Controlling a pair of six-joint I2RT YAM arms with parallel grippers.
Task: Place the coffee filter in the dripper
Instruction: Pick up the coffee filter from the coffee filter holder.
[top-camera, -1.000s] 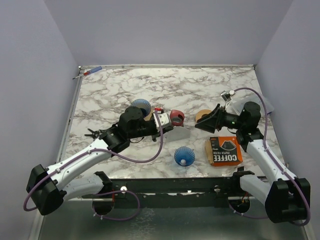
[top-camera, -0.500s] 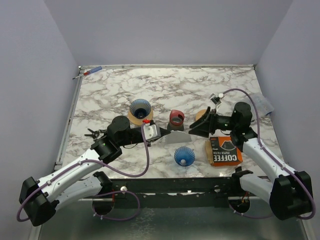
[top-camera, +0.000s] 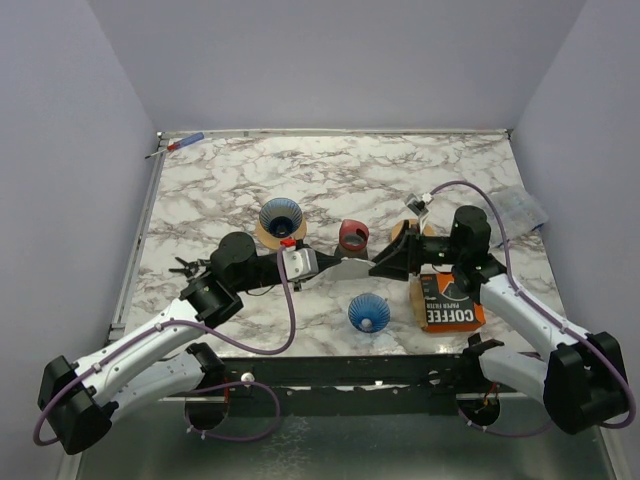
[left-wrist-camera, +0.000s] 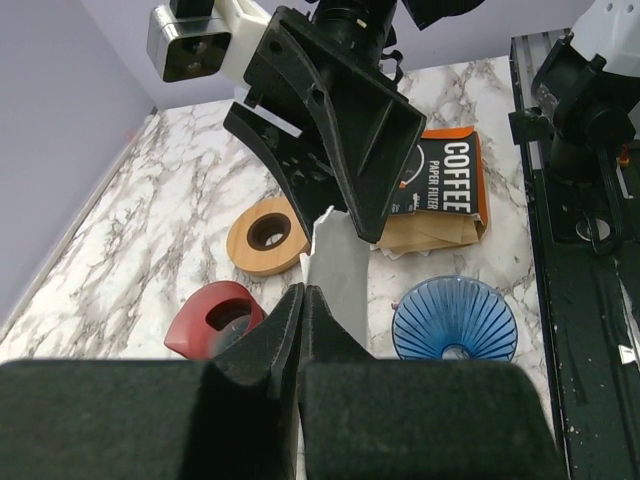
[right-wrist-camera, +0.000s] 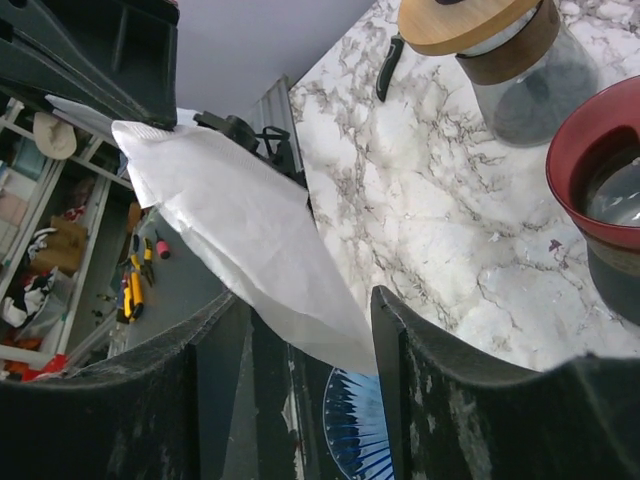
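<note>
1. Left wrist view: the left gripper (left-wrist-camera: 303, 296) is clamped on one corner of the white coffee filter (left-wrist-camera: 340, 262), holding it aloft between the arms.
2. Right gripper (right-wrist-camera: 305, 305): jaws apart, straddling the filter's free edge without pinching it, probably to spread the folded paper.
3. Filter position: above the table, just behind the near dripper (top-camera: 369, 312); not yet seated.
4. Count: two blue drippers, including the far dripper (top-camera: 280, 215); one filter; one filter packet (top-camera: 448, 300); one red cup (top-camera: 352, 236); two wooden rings (top-camera: 405, 232).

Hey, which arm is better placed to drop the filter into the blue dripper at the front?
Left. The left gripper is shut on the filter, close to the dripper; the right gripper only straddles it, jaws open.
</note>
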